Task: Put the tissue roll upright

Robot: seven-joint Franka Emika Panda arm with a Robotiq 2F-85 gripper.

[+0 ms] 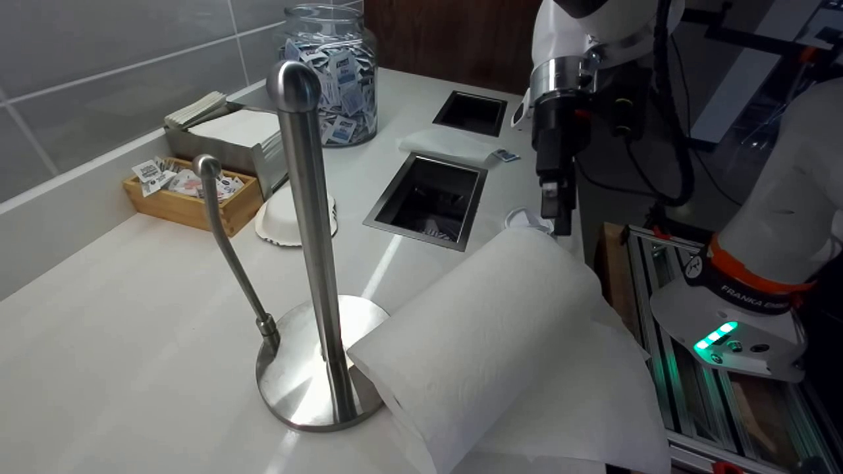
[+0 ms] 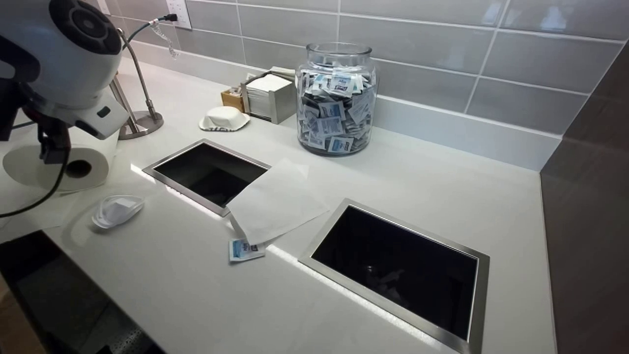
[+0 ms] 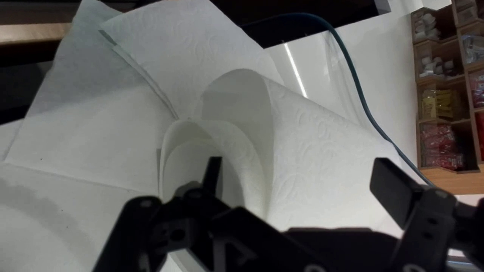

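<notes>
The tissue roll (image 1: 487, 329) is a thick white cylinder lying on its side on the counter. Its near end touches or nearly touches the base of the steel stand (image 1: 309, 230). A loose sheet (image 1: 586, 401) trails from it. In an exterior view its end with the dark core hole shows (image 2: 98, 160). My gripper (image 1: 556, 204) points down at the roll's far end, and also shows there in an exterior view (image 2: 53, 152). In the wrist view the gripper (image 3: 300, 170) is open, fingers wide apart, with the roll (image 3: 325, 151) between and beyond them. Contact cannot be told.
Two bin openings (image 1: 428, 201) (image 2: 393, 275) are set in the counter. A glass jar of packets (image 2: 336, 103), a napkin holder (image 2: 270, 98) and an upturned bowl (image 2: 224, 119) stand near the wall. A crumpled white item (image 2: 117, 210) lies beside the roll. A cable (image 3: 357, 79) crosses the counter.
</notes>
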